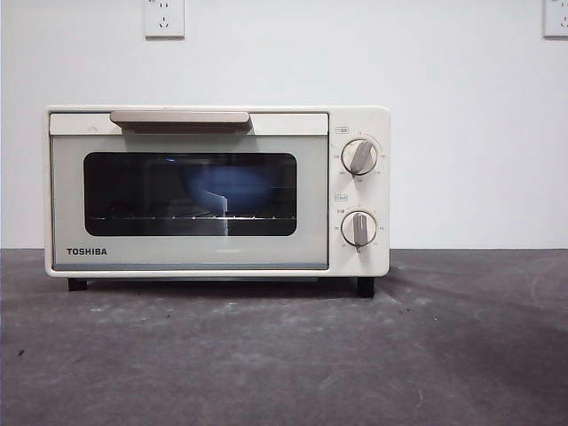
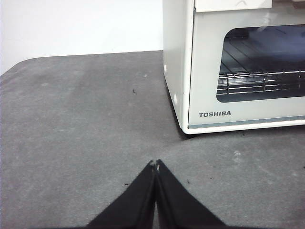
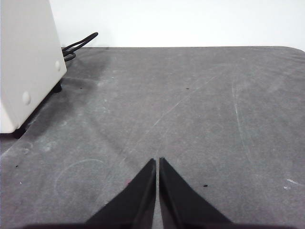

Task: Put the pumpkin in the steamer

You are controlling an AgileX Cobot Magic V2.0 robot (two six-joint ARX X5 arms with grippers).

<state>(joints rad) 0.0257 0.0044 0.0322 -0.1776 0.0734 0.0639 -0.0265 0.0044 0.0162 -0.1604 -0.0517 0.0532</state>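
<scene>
Front view shows the dark grey table [image 1: 284, 355] carrying the cream TOSHIBA steamer [image 1: 217, 191] near its back edge, door closed; no pumpkin shows in any view. Left gripper [image 2: 156, 163] hovers over bare table before the steamer's front corner, jaws pressed together. Right gripper [image 3: 157, 160] hovers beside the steamer's side wall, jaws nearly touching, empty.
</scene>
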